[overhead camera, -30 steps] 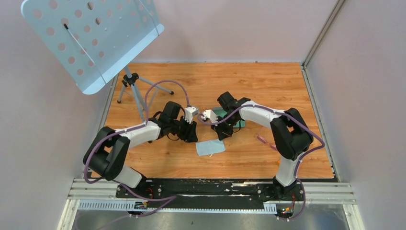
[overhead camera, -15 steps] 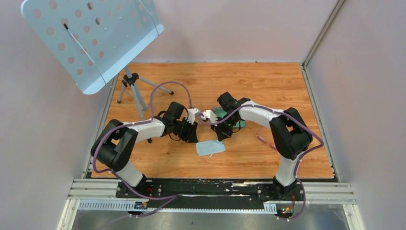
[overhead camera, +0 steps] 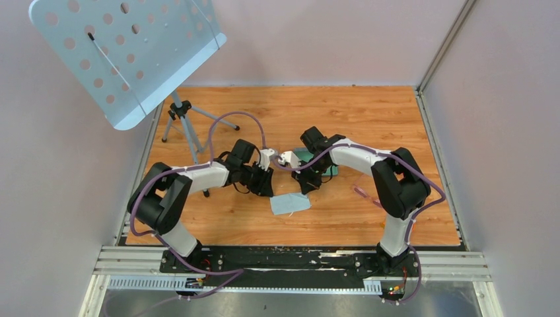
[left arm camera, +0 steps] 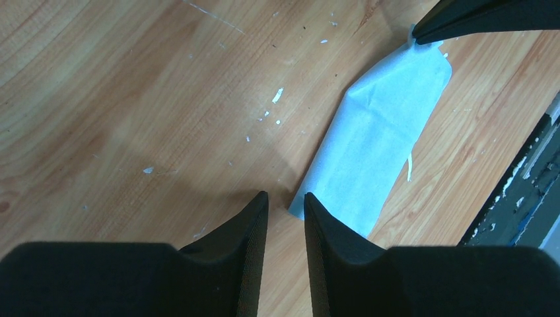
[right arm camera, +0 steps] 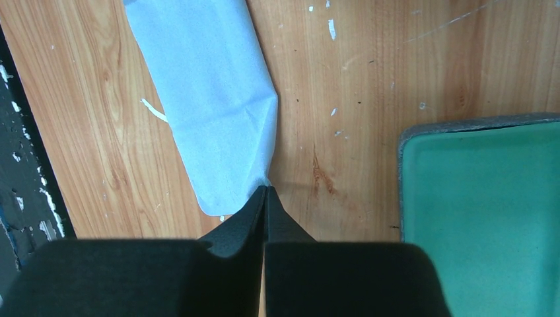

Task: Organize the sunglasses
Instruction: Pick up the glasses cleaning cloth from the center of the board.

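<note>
The sunglasses (overhead camera: 362,193), thin and pinkish, lie on the wood right of both grippers, untouched. The grey case (right arm camera: 482,211) lies open, teal inside up, under the right arm (overhead camera: 317,162). A pale blue cloth (overhead camera: 290,203) lies flat between the grippers. My left gripper (left arm camera: 286,197) hovers at the cloth's (left arm camera: 383,132) far-left corner, jaws narrowly open with wood showing between them. My right gripper (right arm camera: 266,188) is shut, its tips touching the far-right corner of the cloth (right arm camera: 211,99); whether it pinches the cloth I cannot tell. Its finger tip (left arm camera: 462,16) also shows in the left wrist view.
A perforated music stand (overhead camera: 125,53) on a tripod (overhead camera: 188,125) stands at the back left. Walls close in the table on three sides. The black rail (overhead camera: 290,261) with the arm bases runs along the near edge.
The left jaws have narrowed and the left arm's elbow has swung slightly. The right arm and the cloth have stayed in place.
</note>
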Controlling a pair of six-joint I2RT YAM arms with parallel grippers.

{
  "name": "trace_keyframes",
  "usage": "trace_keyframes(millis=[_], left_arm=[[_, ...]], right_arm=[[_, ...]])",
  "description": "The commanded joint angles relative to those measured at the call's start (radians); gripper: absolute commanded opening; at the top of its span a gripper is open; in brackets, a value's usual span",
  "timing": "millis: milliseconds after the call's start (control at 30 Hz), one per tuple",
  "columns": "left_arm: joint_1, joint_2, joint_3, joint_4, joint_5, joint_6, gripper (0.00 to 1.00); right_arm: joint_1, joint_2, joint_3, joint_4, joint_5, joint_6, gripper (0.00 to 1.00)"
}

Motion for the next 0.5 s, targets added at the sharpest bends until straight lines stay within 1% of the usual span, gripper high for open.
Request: trace_keyframes(millis=[0,267,400,467], left_arm=[[-0.008,0.013,0.021,-0.016,0.014,0.018,0.31],[-0.009,0.019,0.028,-0.028,0.042,0.021,0.27],[-0.008,0.023,0.04,-0.052,0.048,0.018,0.27],[-0.009,0.027,0.046,-0.071,0.058,0.013,0.28]], right_arm=[[-0.006,0.019,0.003,-0.015,-0.005,0.008,0.0],[-0.006,0.021,0.01,-0.016,0.001,0.016,0.0],[-0.007,0.021,0.012,-0.018,0.002,0.018,0.0],[-0.008,0.02,0.011,-0.018,0.002,0.019,0.0]])
